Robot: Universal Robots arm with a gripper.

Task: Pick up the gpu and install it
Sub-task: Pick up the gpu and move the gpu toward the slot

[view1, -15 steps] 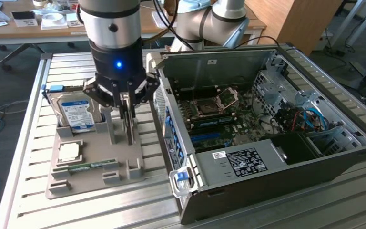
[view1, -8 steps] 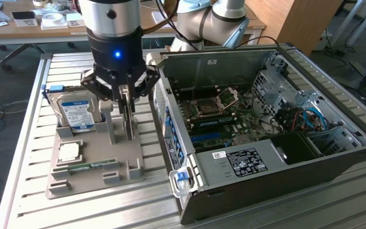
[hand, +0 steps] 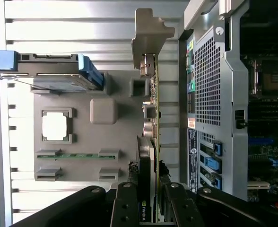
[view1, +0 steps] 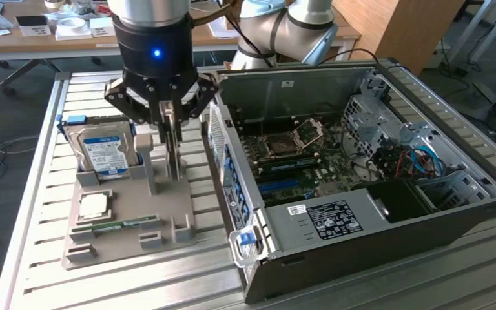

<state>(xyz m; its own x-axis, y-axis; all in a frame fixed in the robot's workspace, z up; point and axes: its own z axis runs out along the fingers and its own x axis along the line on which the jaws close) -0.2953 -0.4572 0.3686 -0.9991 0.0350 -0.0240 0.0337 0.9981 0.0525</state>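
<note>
Fingers (hand: 127, 203) of my gripper (view1: 172, 126) pinch the gpu (hand: 151, 113), which hangs on edge above the tray (view1: 119, 248). In the exterior view the drive (view1: 106, 152) leans at nine o'clock from me, a chip (view1: 93, 205) lies at seven, and the open case (view1: 291, 87) sits at three o'clock.

A slatted metal worktop (view1: 41, 271) carries a grey holder tray (view1: 119, 242). At the tray's far end a hard drive (view1: 103, 152) with a blue-white label leans in its slot. Nearer the camera, a square processor chip (view1: 93, 205) lies flat, and just beside it a narrow green memory stick (view1: 114, 225). An open computer case (view1: 454, 213) lies to the exterior view's right (its motherboard (view1: 291, 161) and blue cables (view1: 420, 158) are exposed).
</note>
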